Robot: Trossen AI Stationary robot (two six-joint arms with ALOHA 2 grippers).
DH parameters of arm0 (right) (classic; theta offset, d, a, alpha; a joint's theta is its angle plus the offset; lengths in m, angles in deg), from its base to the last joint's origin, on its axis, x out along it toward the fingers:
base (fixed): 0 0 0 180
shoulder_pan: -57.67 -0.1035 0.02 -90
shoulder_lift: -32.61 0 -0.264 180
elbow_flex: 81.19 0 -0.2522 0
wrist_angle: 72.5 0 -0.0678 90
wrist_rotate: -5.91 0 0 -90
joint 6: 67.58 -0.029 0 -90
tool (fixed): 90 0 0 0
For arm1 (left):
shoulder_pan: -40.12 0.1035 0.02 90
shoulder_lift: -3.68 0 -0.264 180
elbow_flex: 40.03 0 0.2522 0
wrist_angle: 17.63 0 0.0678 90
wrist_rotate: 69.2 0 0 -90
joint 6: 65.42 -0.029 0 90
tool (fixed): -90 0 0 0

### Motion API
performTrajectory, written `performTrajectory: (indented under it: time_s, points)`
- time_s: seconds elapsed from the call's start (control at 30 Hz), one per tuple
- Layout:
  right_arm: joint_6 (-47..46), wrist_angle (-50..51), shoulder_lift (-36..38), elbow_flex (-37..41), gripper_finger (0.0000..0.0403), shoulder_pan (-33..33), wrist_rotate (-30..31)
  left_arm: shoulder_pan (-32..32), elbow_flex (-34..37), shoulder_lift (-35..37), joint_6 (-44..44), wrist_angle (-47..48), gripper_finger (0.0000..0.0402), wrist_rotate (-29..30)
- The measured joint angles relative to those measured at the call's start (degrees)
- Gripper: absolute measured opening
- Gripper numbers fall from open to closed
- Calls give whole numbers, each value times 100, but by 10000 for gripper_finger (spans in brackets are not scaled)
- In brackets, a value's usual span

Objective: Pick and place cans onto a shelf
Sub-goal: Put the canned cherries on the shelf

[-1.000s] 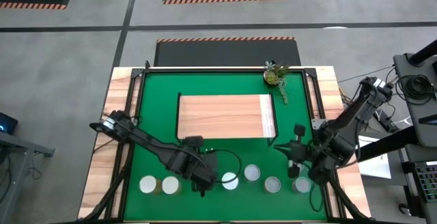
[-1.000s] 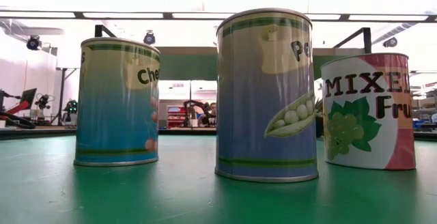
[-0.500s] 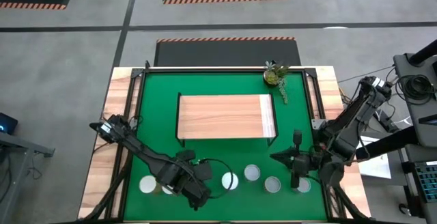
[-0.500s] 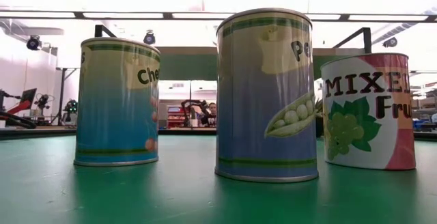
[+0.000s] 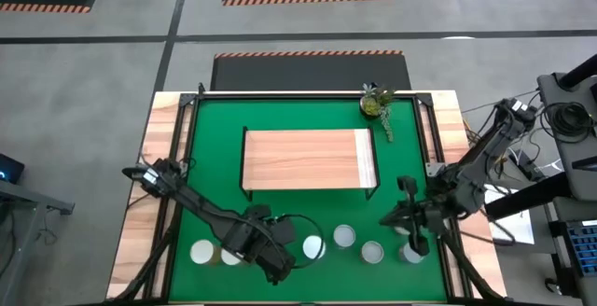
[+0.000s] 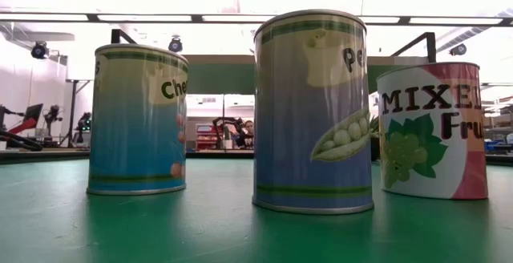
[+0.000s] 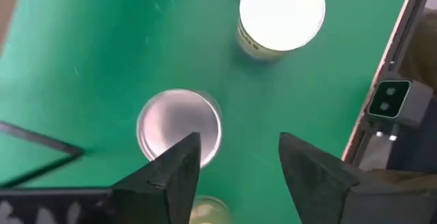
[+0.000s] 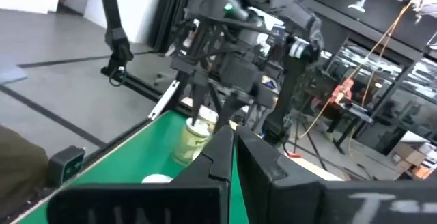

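Several cans stand upright on their bases in a row on the green mat near the table's near edge, silver tops up. The low view shows three of them close up. The shelf, wood-topped on a black frame, stands on the middle of the mat and bears nothing. My left gripper hangs open over the mat between the left cans and the can at the middle; its wrist view shows a silver-topped can just beyond its fingers. My right gripper is shut and empty, above the right cans.
A small green potted plant stands at the mat's far right corner. The pale wooden border runs around the mat. A small camera block sits at the mat's near edge. The mat around the shelf is bare.
My left gripper has gone toward the table's near edge, away from the shelf's front. My right gripper has shifted a little toward the near edge and turned more level. The cans have stayed where they were.
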Motion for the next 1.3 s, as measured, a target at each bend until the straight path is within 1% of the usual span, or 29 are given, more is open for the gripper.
performTrajectory:
  time_s: [0.2,0.37,0.5,0.63,0.83,0.97,1.13,1.3]
  points:
    - [-4,-27,818,371,9,-5,-2,-120,220,-14,775,-4,219,81]
    - [-2,-8,1143,540,9,-5,-6,-153,324,-22,1245,6,252,153]
    - [-17,23,1180,547,9,-5,-11,-149,475,-22,1265,-30,282,697]
    - [-13,43,1180,547,9,-5,-11,-258,832,-22,721,-311,302,881]
    - [-9,65,1178,547,9,-5,-11,-440,1113,-22,351,-420,300,1306]
    - [-9,71,1178,547,9,-5,-11,-501,1238,-20,286,-409,294,1563]
    - [-19,83,1176,547,9,-5,-11,-507,1477,-16,302,-591,292,1584]
    - [-46,89,1176,547,9,-5,-11,-540,1419,-17,234,-755,292,1680]
